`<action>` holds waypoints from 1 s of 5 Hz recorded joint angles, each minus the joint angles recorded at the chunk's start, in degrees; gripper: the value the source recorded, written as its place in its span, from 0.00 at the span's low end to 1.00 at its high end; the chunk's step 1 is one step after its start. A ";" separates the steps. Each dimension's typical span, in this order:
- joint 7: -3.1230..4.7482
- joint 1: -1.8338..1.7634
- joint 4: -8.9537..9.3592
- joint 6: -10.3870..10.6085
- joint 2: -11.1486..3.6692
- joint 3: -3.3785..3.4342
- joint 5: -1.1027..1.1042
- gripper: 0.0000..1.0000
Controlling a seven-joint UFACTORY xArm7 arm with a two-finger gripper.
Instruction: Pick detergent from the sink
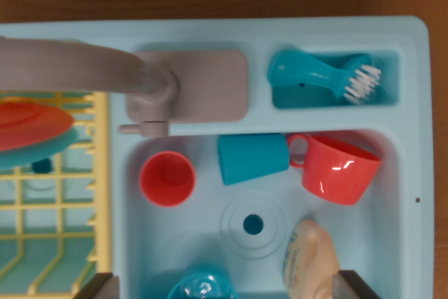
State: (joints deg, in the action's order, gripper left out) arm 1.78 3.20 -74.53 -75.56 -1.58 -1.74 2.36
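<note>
Wrist view shows you the detergent [310, 257] lying untouched in the sink [402, 173] basin, low and right of the drain [253, 225], with the pincer [227, 292] spread wide and empty above, so descent, grasp and lift all remain.

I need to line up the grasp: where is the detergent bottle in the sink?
In the wrist view, the detergent bottle lies at the basin's lower right, just below the red mug and right of the drain.
</note>
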 joint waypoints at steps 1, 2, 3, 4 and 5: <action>0.00 0.00 0.00 0.00 0.00 0.00 0.00 0.00; 0.65 0.47 2.39 2.66 -0.26 -0.37 0.10 0.00; 0.65 0.47 2.39 2.66 -0.26 -0.37 0.10 0.00; 1.31 0.94 4.81 5.35 -0.53 -0.75 0.20 0.00; 1.31 0.94 4.81 5.35 -0.53 -0.75 0.20 0.00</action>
State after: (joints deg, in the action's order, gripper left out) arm 3.08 4.14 -69.72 -70.21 -2.11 -2.50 2.56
